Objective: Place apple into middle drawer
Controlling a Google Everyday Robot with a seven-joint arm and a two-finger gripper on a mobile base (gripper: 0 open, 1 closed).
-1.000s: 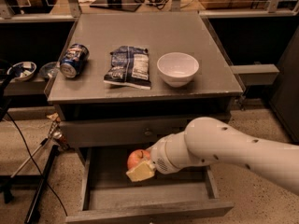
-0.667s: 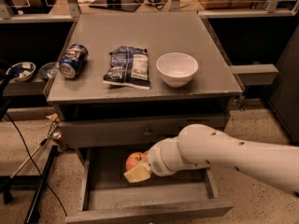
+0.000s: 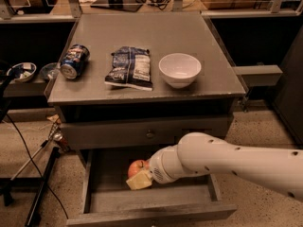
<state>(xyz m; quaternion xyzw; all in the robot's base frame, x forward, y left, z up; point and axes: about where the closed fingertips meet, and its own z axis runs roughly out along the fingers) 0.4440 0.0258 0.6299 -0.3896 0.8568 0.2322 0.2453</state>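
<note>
- The gripper [image 3: 138, 175] reached inside the open middle drawer [image 3: 156, 196], in its left half.
- Its fingers [image 3: 139, 181] were clamped on the apple [image 3: 136, 166], inside the drawer near its back.
- A white bowl [image 3: 180, 69], snack bag [image 3: 130, 67] and can [image 3: 74, 61] lay on the desk [image 3: 142, 32] above the drawer.

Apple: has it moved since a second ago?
Yes, slightly. The apple now sits lower and a touch left, farther below the round drawer knob, within the open middle drawer. The gripper is right at the apple's lower edge.
</note>
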